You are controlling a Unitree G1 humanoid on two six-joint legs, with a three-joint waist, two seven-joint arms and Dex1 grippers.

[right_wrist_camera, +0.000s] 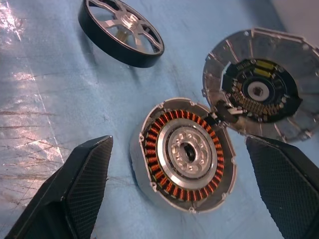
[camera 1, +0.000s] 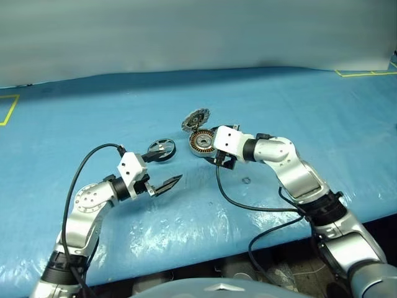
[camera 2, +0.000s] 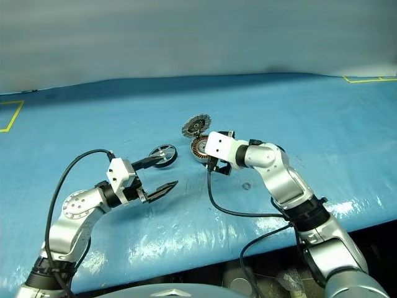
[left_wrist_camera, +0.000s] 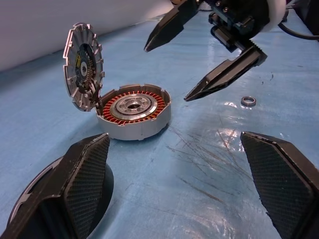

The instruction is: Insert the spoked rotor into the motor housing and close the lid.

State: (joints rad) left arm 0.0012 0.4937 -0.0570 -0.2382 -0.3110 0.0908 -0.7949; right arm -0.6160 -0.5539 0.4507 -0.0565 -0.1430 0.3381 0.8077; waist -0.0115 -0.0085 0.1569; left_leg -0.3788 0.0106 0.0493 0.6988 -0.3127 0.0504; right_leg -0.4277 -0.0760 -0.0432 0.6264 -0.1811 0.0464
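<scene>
The motor housing lies on the blue table with its copper windings showing. Its toothed lid stands open on the hinge at the far side, inner face showing. The spoked rotor, black-rimmed with silver spokes, lies tilted just left of the housing. My right gripper hangs open close above the housing's near right side, holding nothing. My left gripper is open and level near the rotor, one finger beside the rotor's rim, and also empty.
A small metal ring lies on the table to the right of the housing, near the right arm's black cable. Yellow tape marks sit at the far left and far right. The table's front edge is close.
</scene>
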